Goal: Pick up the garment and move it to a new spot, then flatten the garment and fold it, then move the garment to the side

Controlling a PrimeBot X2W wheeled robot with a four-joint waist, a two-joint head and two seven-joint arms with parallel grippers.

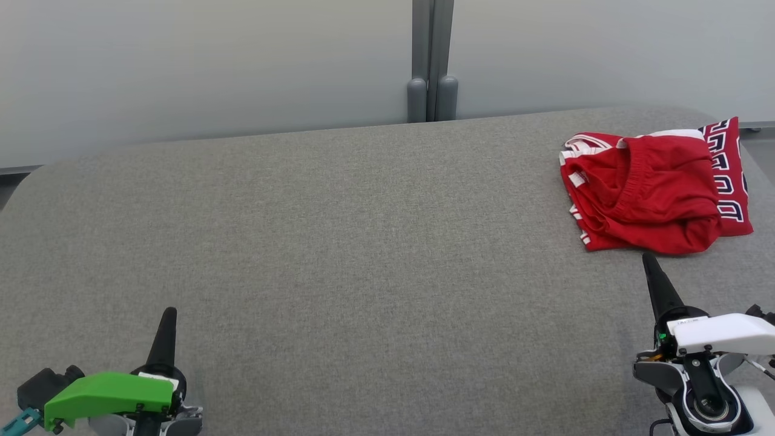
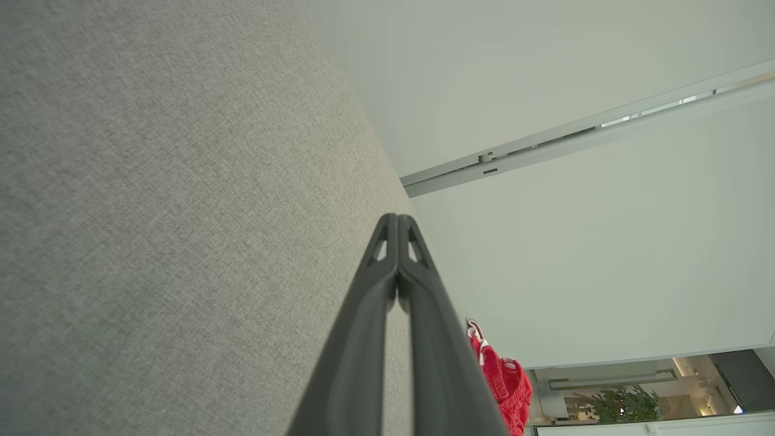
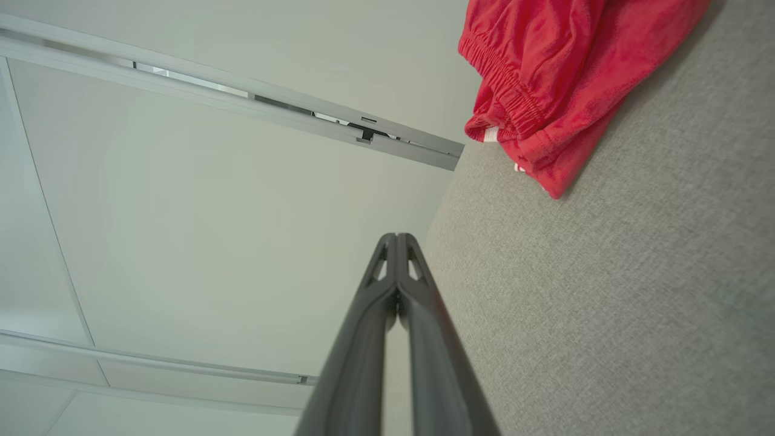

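Observation:
The garment is a pair of red shorts with white and navy trim, lying crumpled at the far right of the grey fabric surface. It appears too in the right wrist view as the garment and small in the left wrist view as the garment. My right gripper is shut and empty, its tip just short of the garment's near edge. At the lower left my left gripper is shut with nothing in it, far from the garment. Both pairs of fingers press together, seen at the right gripper and the left gripper.
A pale wall with a grey vertical post stands behind the surface. The surface's rounded back edge runs across the head view, and its right edge lies just past the garment. A plant shows far off in the left wrist view.

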